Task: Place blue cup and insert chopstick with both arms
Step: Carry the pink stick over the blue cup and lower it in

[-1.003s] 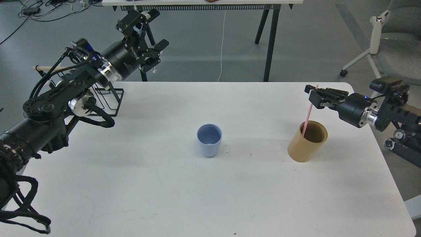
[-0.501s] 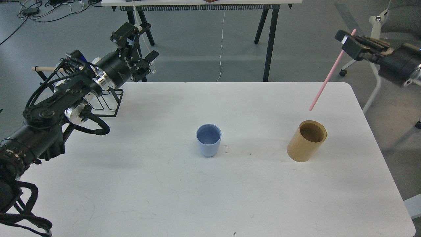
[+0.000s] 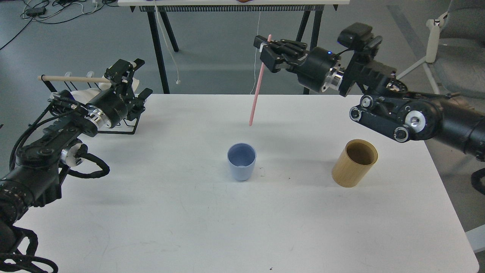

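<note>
A: colours? the cup mid-frame is pale blue, darker blue inside. chopstick above it is plain pink.

B: yep. cylinder at right is tan wood, table white. both arms black with silver rings, and the rod upper left is pale wood.

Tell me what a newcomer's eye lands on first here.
First the pink chopstick, hanging almost upright from the right tool above the table's far middle. Next the blue cup, upright and empty at the centre, with a tan wooden cylinder to its right. The left tool sits by a wire rack at far left.
</note>
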### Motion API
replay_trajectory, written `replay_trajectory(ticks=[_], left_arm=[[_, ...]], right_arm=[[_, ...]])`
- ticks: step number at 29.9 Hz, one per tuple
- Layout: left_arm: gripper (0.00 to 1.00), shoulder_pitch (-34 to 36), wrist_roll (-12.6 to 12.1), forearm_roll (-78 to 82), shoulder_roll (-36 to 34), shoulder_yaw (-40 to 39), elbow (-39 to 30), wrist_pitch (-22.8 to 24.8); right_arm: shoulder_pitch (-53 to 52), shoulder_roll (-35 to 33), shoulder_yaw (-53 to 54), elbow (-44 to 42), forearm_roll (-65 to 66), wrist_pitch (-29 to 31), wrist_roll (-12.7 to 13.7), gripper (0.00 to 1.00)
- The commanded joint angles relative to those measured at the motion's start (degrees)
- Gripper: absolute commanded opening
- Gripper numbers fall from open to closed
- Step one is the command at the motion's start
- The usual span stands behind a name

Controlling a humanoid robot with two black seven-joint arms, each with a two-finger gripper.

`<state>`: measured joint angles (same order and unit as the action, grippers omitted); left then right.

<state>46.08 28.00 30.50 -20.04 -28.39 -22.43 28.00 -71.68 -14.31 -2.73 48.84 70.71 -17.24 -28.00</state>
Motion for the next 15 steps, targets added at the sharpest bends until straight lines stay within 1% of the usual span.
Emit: replay_trajectory(ticks=[1,7,15], left_arm=[[1.00,-0.38,0.00,0.00,-0.43,0.00,0.02,0.00],[1.00,-1.61,0.00,0.00,-0.44,0.00,0.11,0.00],[1.00,-1.79,0.00,0.00,-0.44,0.00,0.11,0.00]], right_arm=[[0.48,6.13,-2.45,-4.71,0.13,-0.60,0.00,0.00],[1.36,10.35,-7.02,-7.62,0.04,-1.84,0.00,0.00],[1.72,11.06,-7.47,-8.24,0.04,-1.92,0.00,0.00]])
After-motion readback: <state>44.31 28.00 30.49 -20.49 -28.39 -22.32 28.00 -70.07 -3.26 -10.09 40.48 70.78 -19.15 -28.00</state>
